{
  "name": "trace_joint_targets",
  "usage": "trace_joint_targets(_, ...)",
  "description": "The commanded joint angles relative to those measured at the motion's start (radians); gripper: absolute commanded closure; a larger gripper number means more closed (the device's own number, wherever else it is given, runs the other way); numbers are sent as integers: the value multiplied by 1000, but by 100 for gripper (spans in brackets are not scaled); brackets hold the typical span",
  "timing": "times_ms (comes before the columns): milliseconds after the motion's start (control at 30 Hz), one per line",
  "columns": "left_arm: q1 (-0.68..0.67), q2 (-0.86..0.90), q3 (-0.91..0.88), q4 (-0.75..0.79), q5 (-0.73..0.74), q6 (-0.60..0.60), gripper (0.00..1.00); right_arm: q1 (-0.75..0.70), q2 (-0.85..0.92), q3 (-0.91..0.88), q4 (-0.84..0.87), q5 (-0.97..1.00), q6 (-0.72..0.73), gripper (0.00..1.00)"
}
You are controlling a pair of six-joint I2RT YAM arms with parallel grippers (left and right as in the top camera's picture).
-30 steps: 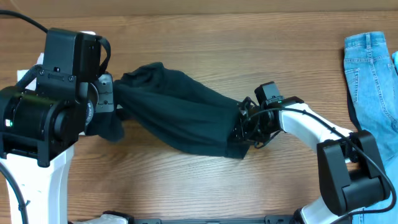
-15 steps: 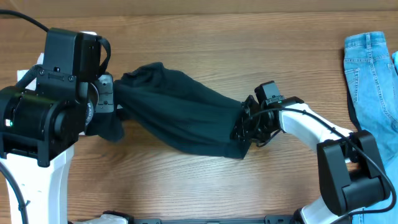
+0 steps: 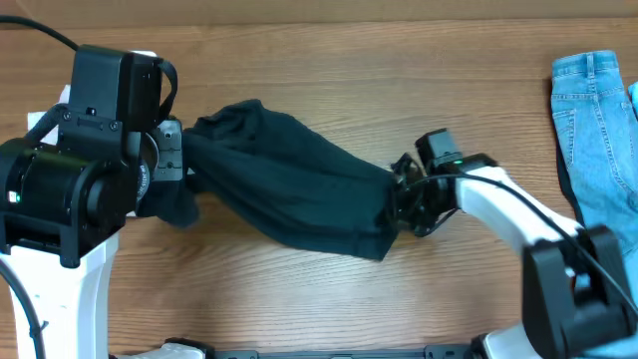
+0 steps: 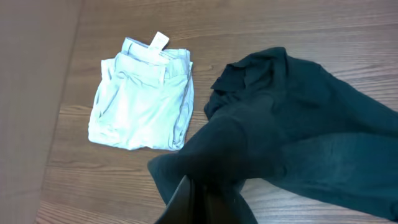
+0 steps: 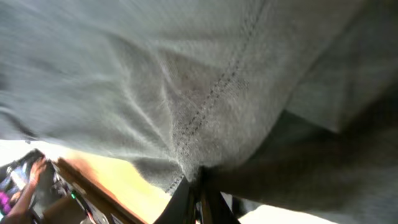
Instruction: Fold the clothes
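Observation:
The clothes (image 3: pixel 289 189), a very dark T-shirt, hang stretched between the two arms above the wooden table. At its left end my left gripper (image 3: pixel 177 170) is shut on the fabric; in the left wrist view the cloth (image 4: pixel 292 130) bunches down into the closed jaws of the left gripper (image 4: pixel 202 186). At the right end my right gripper (image 3: pixel 399 204) is shut on the shirt's edge. The right wrist view is filled with the shirt's fabric (image 5: pixel 186 81), its stitched hem pinched at the right gripper (image 5: pixel 200 180). No lettering shows.
Folded pale blue shorts (image 4: pixel 142 102) with a white tag lie on the table at the left, below the left arm. Light blue jeans (image 3: pixel 596 130) lie at the far right edge of the table.
The right gripper has closed on the shirt's right end and shifted slightly right and up, pulling the cloth a little tauter. The left arm has not moved.

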Motion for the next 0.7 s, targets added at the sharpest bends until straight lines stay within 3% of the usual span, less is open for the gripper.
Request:
trace_joint_targets(0,10,-13,23,5,5,36,96,-63,-193,148,-68,130,3,96)
trace_joint_targets(167,10,-13,23,8,4,39,96,-156,-381,361,-145,355,45,96)
trace_joint_targets(267,10,-13,23,17,5,39,96,-179,-447,433,-138,367,20,96)
trace_joint_targets(500,10,-13,23,41,5,42,96,-179,-394,433,-236,380,-37,96)
trace_joint_targets(667,10,-13,23,28,3,47,96,-192,-375,433,-252,441,-1,94)
